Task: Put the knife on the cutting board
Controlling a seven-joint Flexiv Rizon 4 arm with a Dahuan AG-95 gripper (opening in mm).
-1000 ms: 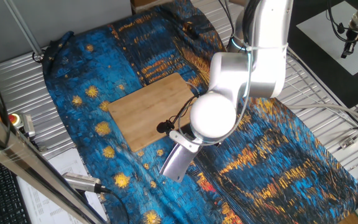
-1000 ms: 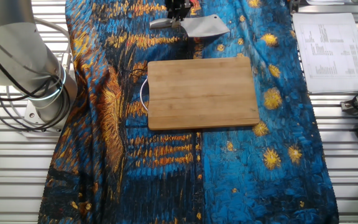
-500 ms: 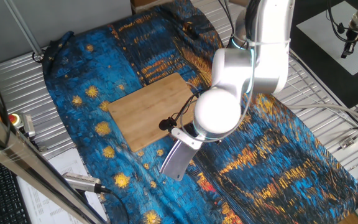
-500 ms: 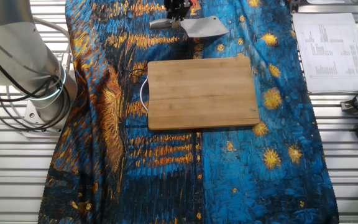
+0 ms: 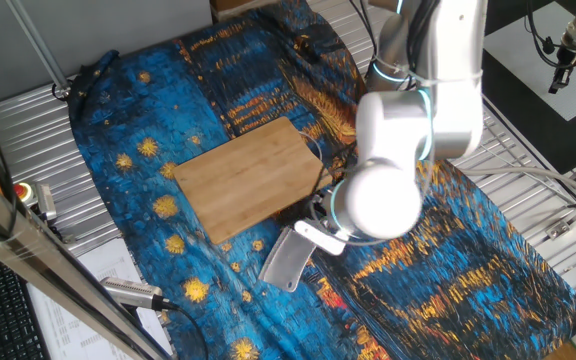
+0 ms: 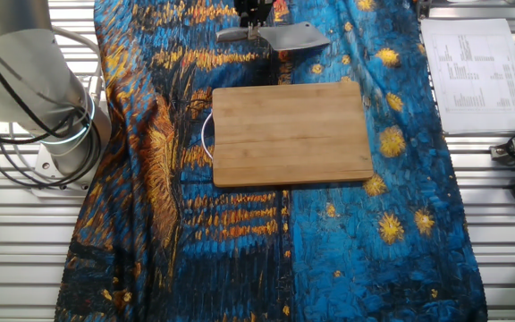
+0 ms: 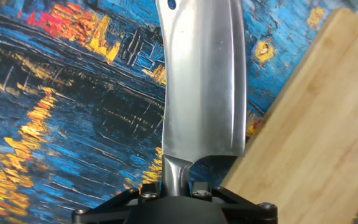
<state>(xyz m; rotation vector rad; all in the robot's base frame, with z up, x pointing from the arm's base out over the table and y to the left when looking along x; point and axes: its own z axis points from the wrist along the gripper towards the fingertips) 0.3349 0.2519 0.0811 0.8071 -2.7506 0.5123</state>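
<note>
At upper centre of the other fixed view, the gripper [image 6: 255, 27] clamps the knife [image 6: 291, 36] by its shiny handle; its broad dull-grey blade hangs above the blue-and-orange cloth [image 6: 240, 250], beside the tan cutting board [image 6: 291, 132]. No legible writing.

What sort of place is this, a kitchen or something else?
Probably a robotics lab, not a kitchen. A white robot arm holds a knife near a cutting board on a painted cloth over a slatted metal bench, with printed papers and cables beside it.
</note>
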